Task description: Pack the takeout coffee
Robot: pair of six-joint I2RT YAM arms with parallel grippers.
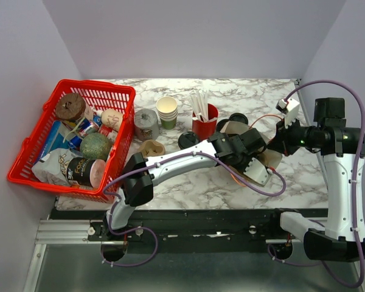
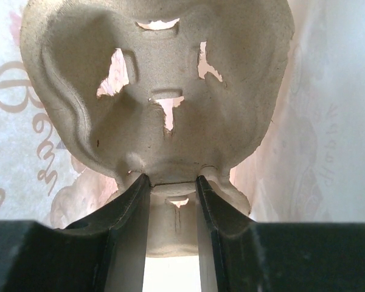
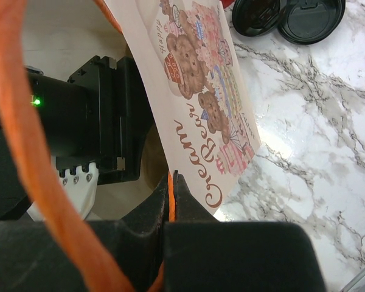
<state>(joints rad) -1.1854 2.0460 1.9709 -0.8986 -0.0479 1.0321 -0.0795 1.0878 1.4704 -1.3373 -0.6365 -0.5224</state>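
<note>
Closest in, my left claw (image 2: 171, 182) stands partly open, its two black fingers (image 2: 131, 219) pinched on a tab at the 6 o'clock edge of a grey pulp carrier (image 2: 231, 121). The carrier fills that wrist view, with light showing through torn slots in its wells. Thin printed paper rises at 9 and 3 o'clock of it, so claw and carrier sit inside the bag (image 3: 201, 91). My right claw (image 3: 172, 185) is closed tight on the bag's orange handle (image 3: 24, 152), the cord passing between the fingertips. The bag's side, printed with bears and "Cream Bear", leans toward 1 o'clock over the marble desk (image 3: 316, 158), where two black lids (image 3: 310, 18) lie loose. From above, the bag is at the 3 o'clock side of the desk, between my two wrists. The coffee (image 1: 187, 140) stands on the desk apart from the bag, near the middle. It is just at 7 o'clock of the red straw cup (image 1: 204, 128) and close beside my left forearm, and only its black lid shows from above. Stacked cups (image 1: 168, 112) stand at 11 o'clock of it, and a red basket (image 1: 24, 167) of groceries takes the 9 o'clock end.
</note>
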